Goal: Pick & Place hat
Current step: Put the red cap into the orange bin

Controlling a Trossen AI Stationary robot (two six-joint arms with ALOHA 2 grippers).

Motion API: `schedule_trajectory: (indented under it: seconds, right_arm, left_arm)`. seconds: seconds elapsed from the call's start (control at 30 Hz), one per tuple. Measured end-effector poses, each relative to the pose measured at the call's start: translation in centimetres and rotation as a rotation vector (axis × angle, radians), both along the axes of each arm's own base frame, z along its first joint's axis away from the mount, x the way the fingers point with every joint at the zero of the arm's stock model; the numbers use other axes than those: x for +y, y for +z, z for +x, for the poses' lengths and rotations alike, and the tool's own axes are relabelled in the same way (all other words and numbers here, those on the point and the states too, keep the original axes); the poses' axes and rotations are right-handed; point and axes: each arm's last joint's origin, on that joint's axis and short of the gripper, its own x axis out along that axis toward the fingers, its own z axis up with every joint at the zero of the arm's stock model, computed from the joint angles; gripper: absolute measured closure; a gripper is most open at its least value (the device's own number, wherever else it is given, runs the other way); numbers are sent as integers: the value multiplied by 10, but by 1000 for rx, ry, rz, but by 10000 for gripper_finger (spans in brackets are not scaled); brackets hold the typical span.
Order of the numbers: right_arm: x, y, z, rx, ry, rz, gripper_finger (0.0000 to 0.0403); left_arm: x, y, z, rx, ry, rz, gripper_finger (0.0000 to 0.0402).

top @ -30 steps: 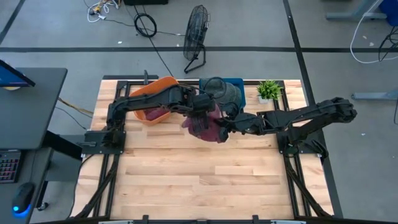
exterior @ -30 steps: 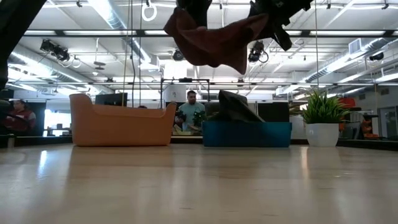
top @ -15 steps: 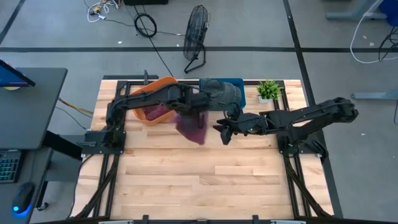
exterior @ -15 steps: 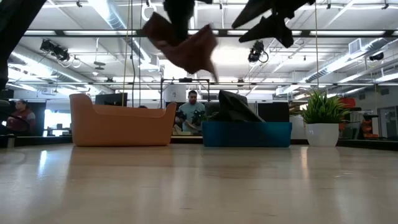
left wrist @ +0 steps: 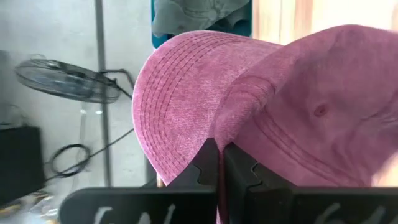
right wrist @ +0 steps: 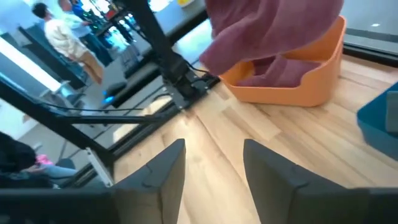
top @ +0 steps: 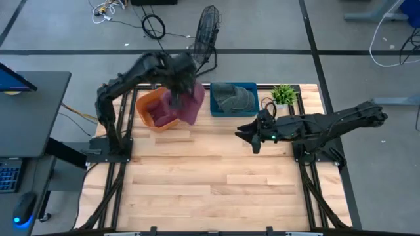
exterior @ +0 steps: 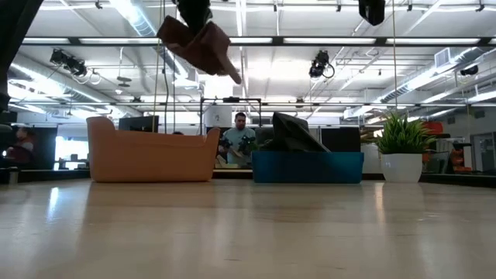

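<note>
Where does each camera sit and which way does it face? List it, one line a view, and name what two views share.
High view: above the table, looking down at a slant; both arms show, left pincer holding the pink hat over the orange bin.
Low view: at table-top height, looking level across; the hat hangs overhead.
Left wrist view: looks past its own shut fingers at the hat.
Right wrist view: looks past its own open fingers toward the orange bin.
Shared: high and low both show the blue bin.

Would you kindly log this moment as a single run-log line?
left gripper: shut on pink hat, raised above orange bin | right gripper: open, empty, over table | blue bin: holds dark hat
</note>
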Motion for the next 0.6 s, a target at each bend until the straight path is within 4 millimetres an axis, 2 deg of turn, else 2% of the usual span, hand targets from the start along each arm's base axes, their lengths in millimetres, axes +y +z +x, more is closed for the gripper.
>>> schedule_trajectory:
  seconds: [0.23, 0.47, 0.6]
  right_arm:
    - [4, 2, -4, -7, 24, 4, 243]
    - [4, 0, -3, 11, 26, -6, 243]
    - [3, -1, -4, 28, 25, -12, 243]
  left_arm:
    - [46, 1, -24, 16, 6, -25, 399]
    - [73, 0, -42, 7, 33, -56, 399]
    - [82, 0, -49, -13, 54, -82, 399]
